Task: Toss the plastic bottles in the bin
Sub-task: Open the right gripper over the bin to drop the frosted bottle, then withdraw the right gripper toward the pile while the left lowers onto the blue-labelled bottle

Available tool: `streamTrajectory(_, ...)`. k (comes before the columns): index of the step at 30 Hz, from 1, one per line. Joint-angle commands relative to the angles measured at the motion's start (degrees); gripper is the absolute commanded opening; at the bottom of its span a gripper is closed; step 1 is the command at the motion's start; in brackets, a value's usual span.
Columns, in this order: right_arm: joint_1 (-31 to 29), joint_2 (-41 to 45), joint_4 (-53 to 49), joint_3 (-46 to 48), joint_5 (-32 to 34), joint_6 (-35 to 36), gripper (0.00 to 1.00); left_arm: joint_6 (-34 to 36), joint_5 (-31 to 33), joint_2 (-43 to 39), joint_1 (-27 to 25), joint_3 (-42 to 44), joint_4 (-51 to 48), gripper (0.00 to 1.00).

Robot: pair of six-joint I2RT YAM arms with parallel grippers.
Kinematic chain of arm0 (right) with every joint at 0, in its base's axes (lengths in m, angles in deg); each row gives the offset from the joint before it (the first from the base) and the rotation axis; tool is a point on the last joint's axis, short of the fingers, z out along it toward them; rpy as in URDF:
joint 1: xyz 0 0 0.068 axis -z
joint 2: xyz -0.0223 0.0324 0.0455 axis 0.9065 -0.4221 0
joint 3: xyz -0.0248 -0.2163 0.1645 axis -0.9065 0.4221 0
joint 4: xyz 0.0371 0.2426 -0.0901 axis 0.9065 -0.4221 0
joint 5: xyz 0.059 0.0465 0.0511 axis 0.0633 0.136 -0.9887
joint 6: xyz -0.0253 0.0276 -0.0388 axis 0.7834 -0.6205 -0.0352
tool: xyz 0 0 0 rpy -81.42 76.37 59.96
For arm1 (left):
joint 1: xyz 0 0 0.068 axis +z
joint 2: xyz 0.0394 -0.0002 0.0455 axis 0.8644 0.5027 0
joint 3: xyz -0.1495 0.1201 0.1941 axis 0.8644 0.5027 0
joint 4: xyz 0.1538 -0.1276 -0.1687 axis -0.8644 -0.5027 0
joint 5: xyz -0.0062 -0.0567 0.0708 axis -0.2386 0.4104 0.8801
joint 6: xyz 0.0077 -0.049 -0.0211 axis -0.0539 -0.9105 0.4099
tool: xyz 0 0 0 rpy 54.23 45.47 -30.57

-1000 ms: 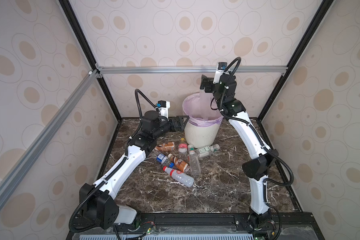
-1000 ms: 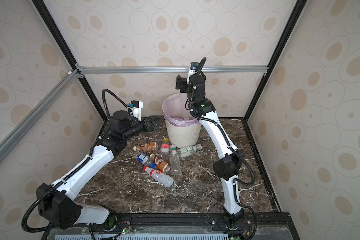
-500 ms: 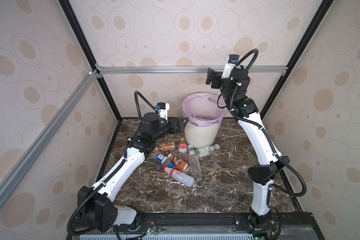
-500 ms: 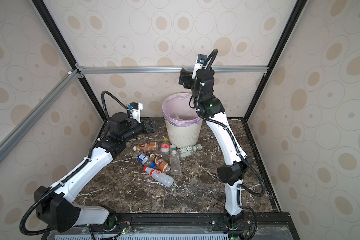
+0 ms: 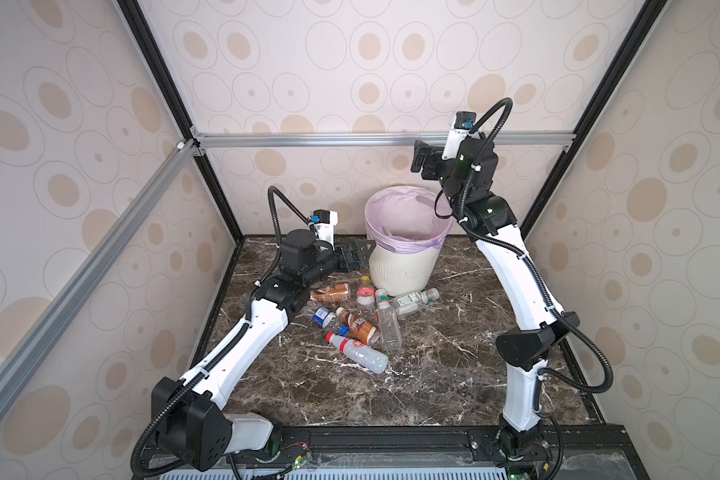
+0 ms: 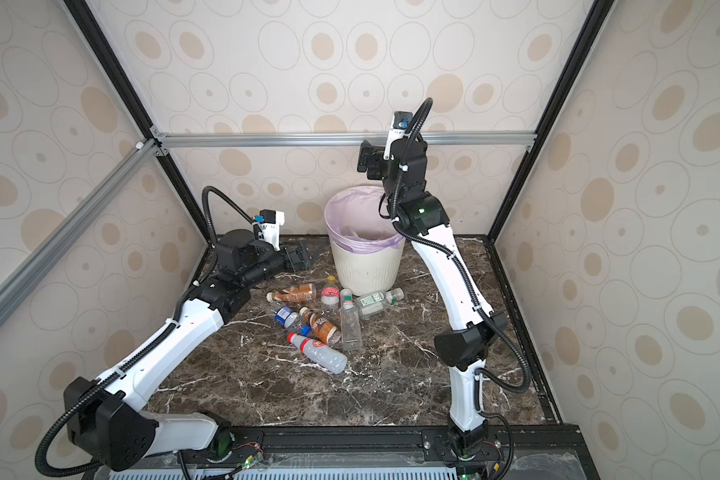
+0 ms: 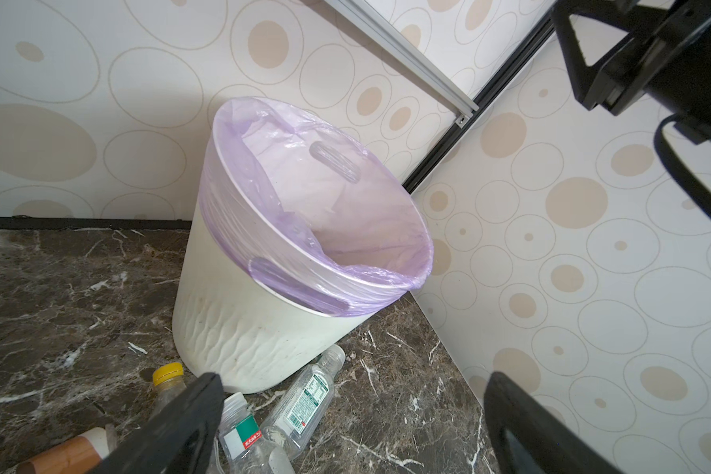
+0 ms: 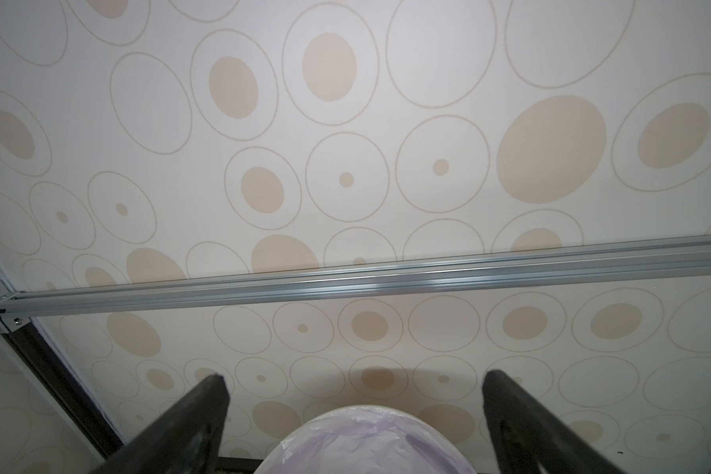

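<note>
left claw (image 5: 355, 254): spread wide, nothing in it; about rim height, just beside the bin (image 5: 400, 272), pointing at its side. wrist view: both fingers (image 7: 189, 422) well apart, bare gap.
right claw (image 5: 422, 161): spread too, empty; up high over the bin's far rim, facing the back wall (image 8: 345, 123).
bin: upright at the back of the bench (image 5: 454, 374), lilac liner (image 7: 288, 164) folded over the rim. bottom hidden in every view, can't tell what's inside.
plastic bottles (image 5: 360, 326): loose heap on the bench right in front of the bin; I count about seven, maybe eight.
brown-orange bottle (image 5: 331, 293): lying flat, nearest the left arm.
yellow-cap bottle (image 5: 365, 293): close to the bin's foot.
green-label bottle (image 5: 412, 299): lying down, cap end against or just off the bin's base, can't tell which.
red-white bottle (image 5: 358, 351): lying at the front of the heap, farthest from the bin.
done: nothing I can confirm; neither claw carries anything.
left: the whole heap, by the look of it; each needs a pick, a lift over the rim, a drop.
stage (my guess): between bottles, both arms free, next pick not started.
watch: bottles touch each other; round ones may roll when one gets pulled.
</note>
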Motion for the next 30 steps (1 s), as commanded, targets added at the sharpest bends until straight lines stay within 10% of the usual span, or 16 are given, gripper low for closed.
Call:
streamTrajectory(1,-0.4,5.2,-0.2,3.9,0.0,1.0,0.99,1.7,1.5,0.3,-0.3,-0.8,-1.7,0.99)
streamTrajectory(20,-2.3,35.5,0.7,58.8,-8.4,6.7,0.99,-5.8,19.9,-1.6,3.9,7.7,-17.4,0.99)
streamTrajectory(30,-10.0,38.5,5.1,68.6,-6.0,5.8,0.99,-18.6,26.3,-4.8,7.2,16.8,-21.9,0.99)
